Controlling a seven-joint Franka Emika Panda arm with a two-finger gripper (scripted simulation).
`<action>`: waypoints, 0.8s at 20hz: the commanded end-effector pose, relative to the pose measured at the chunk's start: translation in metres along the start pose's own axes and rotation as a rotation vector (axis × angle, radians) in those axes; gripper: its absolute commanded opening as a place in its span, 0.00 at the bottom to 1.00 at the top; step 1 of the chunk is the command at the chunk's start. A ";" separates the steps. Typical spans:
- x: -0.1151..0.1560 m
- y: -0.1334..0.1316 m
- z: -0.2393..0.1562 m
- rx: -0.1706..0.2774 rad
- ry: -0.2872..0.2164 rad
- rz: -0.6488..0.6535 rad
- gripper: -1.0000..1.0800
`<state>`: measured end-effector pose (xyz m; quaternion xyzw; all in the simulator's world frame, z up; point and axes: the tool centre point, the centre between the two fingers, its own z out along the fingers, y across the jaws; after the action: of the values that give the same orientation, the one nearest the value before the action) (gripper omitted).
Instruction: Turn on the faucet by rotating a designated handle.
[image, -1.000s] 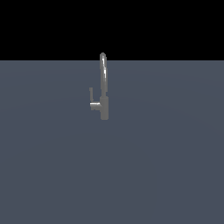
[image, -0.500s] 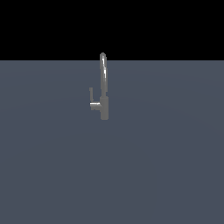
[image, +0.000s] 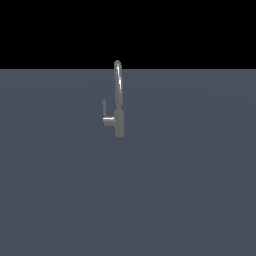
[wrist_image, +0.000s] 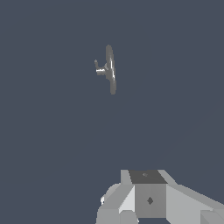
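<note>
Well apart from the gripper (wrist_image: 131, 210), whose finger state cannot be told, the faucet (image: 118, 100) stands mid-scene on the grey floor (image: 190, 190), handle (image: 106, 116) jutting toward the exterior view's left, so the approach seems barely begun and next calls for closing in.

The faucet (image: 119, 107) looks like grey brushed metal, smooth, with a thin bright glint running down its arched spout (image: 118, 82), so it has a mild sheen. The handle (image: 106, 116) shares that grey metallic look, a pale highlight on its stub. From the wrist view the faucet (wrist_image: 110, 69) again shows bright streaks on dull grey. The floor (image: 190, 190) is flat slate-blue, entirely matt, without texture. The gripper (wrist_image: 148, 199) body reads as smooth, matt, pale grey plastic with a darker top panel.
</note>
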<state>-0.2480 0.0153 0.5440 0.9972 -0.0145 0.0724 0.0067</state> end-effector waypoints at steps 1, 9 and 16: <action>0.001 -0.004 -0.013 -0.008 0.039 0.042 0.00; 0.003 -0.034 -0.066 -0.047 0.207 0.225 0.00; 0.008 -0.075 -0.102 -0.093 0.358 0.385 0.00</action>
<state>-0.2534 0.0815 0.6390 0.9535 -0.1891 0.2316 0.0377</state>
